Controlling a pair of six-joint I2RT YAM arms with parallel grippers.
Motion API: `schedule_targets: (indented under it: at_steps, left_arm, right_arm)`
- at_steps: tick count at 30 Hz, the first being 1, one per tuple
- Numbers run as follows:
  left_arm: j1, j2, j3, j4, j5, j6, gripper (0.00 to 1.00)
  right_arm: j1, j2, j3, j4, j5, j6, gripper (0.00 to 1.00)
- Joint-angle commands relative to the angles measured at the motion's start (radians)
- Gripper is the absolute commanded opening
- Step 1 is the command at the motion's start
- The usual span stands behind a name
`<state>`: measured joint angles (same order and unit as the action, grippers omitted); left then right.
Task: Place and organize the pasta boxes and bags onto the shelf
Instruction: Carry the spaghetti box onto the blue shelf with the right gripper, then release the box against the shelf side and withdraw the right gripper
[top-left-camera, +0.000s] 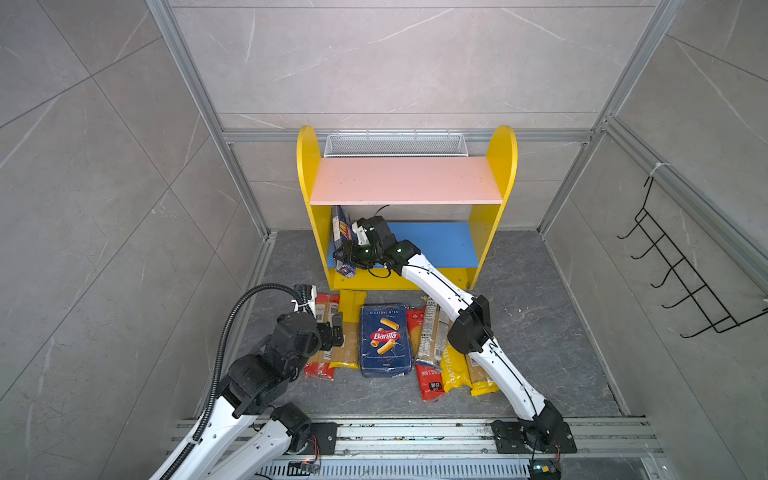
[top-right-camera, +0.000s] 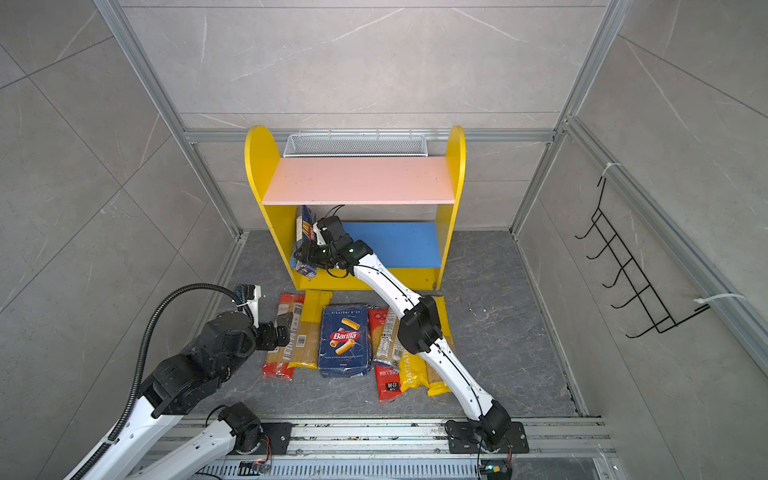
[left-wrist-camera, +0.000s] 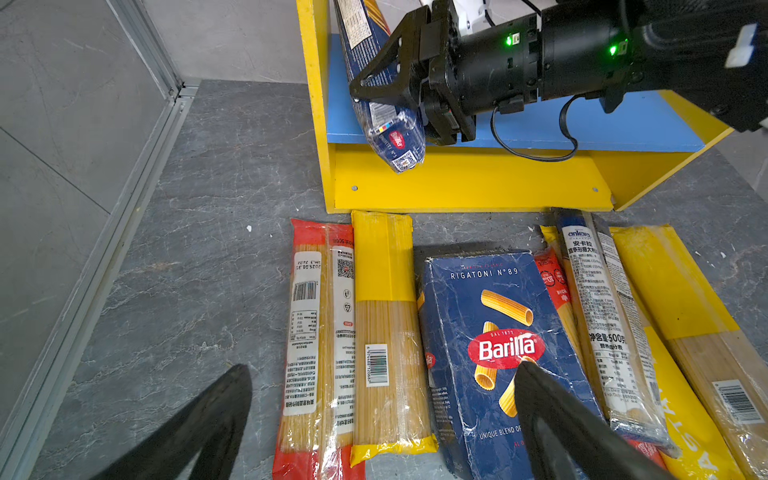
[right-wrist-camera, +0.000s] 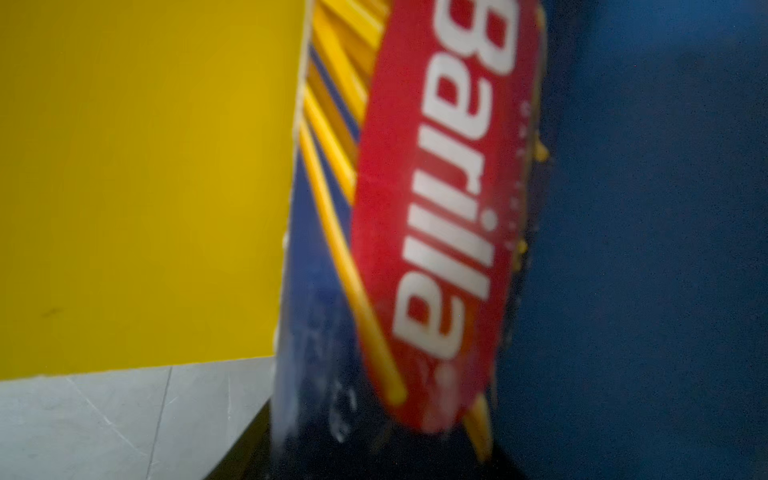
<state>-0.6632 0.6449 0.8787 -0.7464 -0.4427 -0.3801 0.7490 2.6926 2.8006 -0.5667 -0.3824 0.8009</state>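
Your left gripper (left-wrist-camera: 384, 368) sits closest, its fingers spread wide and holding nothing. It hovers above the packs lying in a row on the floor (top-left-camera: 540, 316), along the front of the shelf (top-left-camera: 309, 166). Below it you have a red-ended spaghetti bag (left-wrist-camera: 316, 332) and a yellow-ended bag (left-wrist-camera: 386, 332) touching side by side, then the wide rigatoni pack (top-left-camera: 384, 338). Beyond that, a dark-ended bag (left-wrist-camera: 602, 311) lies partly over a red bag (left-wrist-camera: 552, 282), with yellow bags (left-wrist-camera: 673, 282) just beside them.

Your right gripper (top-left-camera: 345, 259) reaches into the shelf at the left end of the blue lower board (top-left-camera: 432, 245). Its fingers straddle the narrow spaghetti box (top-left-camera: 340, 224), which leans tilted against the yellow side panel (left-wrist-camera: 316, 104). The lower end of the box hangs past the board's front edge. You cannot tell whether those fingers squeeze the box or stand loose around it.
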Motion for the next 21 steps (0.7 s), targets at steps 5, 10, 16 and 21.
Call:
schedule_targets:
  at_steps: [5,10,16,21]
  left_arm:
    - [-0.001,-0.028,0.014,-0.015,-0.019,0.023,1.00]
    - [-0.002,-0.056,0.009,-0.029,-0.025,0.023,1.00]
    - [-0.002,-0.073,0.016,-0.042,-0.021,0.023,1.00]
    - [-0.001,-0.074,0.024,-0.053,-0.016,0.026,1.00]
  right_arm:
    - [0.013,-0.048,0.026,0.065,-0.019,-0.024,0.64]
    - [0.024,-0.073,0.015,0.016,-0.015,-0.051,0.66]
    - [0.043,-0.153,-0.070,0.014,0.011,-0.090,0.78]
    - [0.055,-0.205,-0.144,0.019,0.032,-0.109,0.95]
